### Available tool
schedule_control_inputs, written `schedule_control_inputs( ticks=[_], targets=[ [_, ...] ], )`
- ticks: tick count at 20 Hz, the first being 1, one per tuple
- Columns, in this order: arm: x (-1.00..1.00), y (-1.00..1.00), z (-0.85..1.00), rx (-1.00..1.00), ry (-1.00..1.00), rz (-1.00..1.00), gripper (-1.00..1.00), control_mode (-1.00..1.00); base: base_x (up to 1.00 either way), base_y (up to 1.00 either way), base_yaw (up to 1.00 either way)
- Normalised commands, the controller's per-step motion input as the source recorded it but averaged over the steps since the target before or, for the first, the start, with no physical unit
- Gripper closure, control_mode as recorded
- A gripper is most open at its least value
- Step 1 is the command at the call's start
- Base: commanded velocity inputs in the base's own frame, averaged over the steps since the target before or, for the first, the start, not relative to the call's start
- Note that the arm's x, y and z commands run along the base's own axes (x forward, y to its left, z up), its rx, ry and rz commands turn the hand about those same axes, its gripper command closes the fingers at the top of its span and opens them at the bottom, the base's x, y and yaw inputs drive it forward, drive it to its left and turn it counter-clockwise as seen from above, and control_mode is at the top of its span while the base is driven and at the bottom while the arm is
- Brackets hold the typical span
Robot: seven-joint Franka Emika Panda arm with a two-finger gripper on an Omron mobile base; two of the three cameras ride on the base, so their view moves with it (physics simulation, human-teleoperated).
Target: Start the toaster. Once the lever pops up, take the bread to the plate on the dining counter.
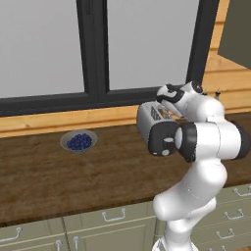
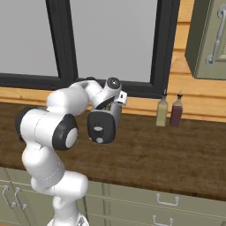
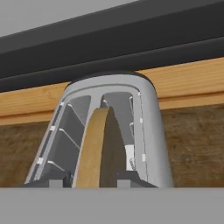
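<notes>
Your gripper (image 3: 92, 178) is right down on top of the toaster (image 1: 149, 120), which sits on the dark wood worktop (image 1: 44, 171) by the window. From the hand view the bread (image 3: 98, 148) stands upright in a slot, and the fingertips (image 3: 59, 178) stand either side of it with gaps, so the jaws look still open around the slice. A bowl of blueberries (image 1: 79, 141) sits well off to the left, and two bottles (image 2: 169, 111) are off to the right.
</notes>
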Motion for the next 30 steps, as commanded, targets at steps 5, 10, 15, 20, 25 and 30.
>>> schedule_control_inputs(
  ticks=[5,10,15,20,25,30],
  targets=[
    [-0.35,0.11,0.13,0.0,0.0,-0.04,1.0,-1.0,0.0,0.0,0.0],
    [-0.11,0.0,0.64,0.0,-0.03,-0.06,1.0,-1.0,0.0,0.0,0.0],
    [0.0,0.0,0.97,0.0,-0.07,-0.09,1.0,-1.0,0.0,0.0,0.0],
    [-0.22,0.02,1.0,0.0,-0.09,-0.07,1.0,-1.0,0.0,0.0,0.0],
    [-0.93,0.0,0.98,0.01,-0.02,-0.02,1.0,-1.0,0.0,0.0,0.0],
    [-1.0,0.01,0.51,0.02,0.01,-0.03,1.0,-1.0,0.0,0.0,0.0]
  ],
)
